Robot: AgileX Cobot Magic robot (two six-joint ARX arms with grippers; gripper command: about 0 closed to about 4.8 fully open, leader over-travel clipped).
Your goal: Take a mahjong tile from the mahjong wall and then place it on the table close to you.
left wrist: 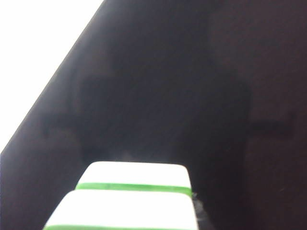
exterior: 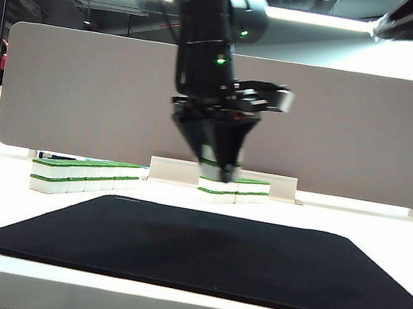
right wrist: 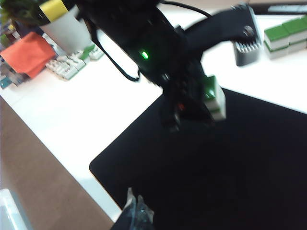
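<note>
a stacked pair of mahjong tiles (right wrist: 214, 98) is held clamped in the left gripper (exterior: 220, 166) above the black mat (exterior: 214, 251), at twelve o'clock over it, with the mahjong wall (exterior: 84, 175) at ten o'clock on the table (exterior: 399, 234); the right gripper is shut on nothing.

Saw left gripper (right wrist: 204, 108) over black mat (right wrist: 230, 172), black arm above it blurred, small green light (right wrist: 144, 54) lit on its body. Fingers closed on stacked green-and-white mahjong tiles (right wrist: 214, 98), held clear of mat. Beyond left gripper, white table (right wrist: 96, 110) carried short tile row (right wrist: 285, 36). To its far side we noted loose tiles (right wrist: 72, 64), white pot with yellow label (right wrist: 64, 24), orange cloth (right wrist: 29, 52). Right gripper (right wrist: 136, 215): only dark tips at frame edge, shut on nothing.
</note>
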